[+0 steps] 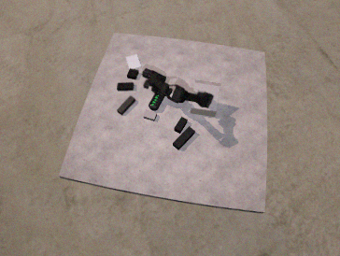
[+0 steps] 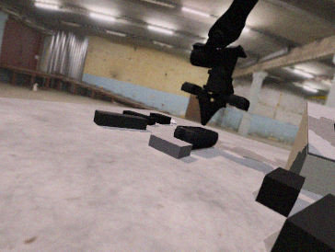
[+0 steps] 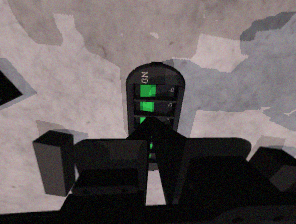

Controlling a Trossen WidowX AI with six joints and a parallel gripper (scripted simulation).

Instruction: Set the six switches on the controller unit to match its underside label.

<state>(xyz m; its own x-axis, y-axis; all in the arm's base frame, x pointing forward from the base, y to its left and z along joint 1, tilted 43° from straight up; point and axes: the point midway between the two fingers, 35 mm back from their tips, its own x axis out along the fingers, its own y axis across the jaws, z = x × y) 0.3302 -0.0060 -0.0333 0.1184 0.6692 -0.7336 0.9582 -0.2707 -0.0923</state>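
Top view is showing the pincer [image 1: 148, 84] [image 2: 204, 123] [image 3: 150, 120] closing on nothing above the controller unit [image 1: 154, 102] [image 2: 197, 137] [image 3: 156, 80], which is lying inward from the desk's upper-left corner, probably light, rigid and slippery, its long sides probably offering the best hold.

Top view steep, exterior low

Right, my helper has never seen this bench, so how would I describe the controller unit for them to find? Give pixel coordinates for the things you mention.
On the pale square bench [image 1: 224, 173] [image 2: 83, 184], look just below the dark arm's gripper [image 2: 204, 123]. The unit [image 1: 154, 102] [image 2: 197, 137] [image 3: 156, 75] is the dark, round-ended bar there. Unlike the plain blocks around it, it shows a row of green patches on top.
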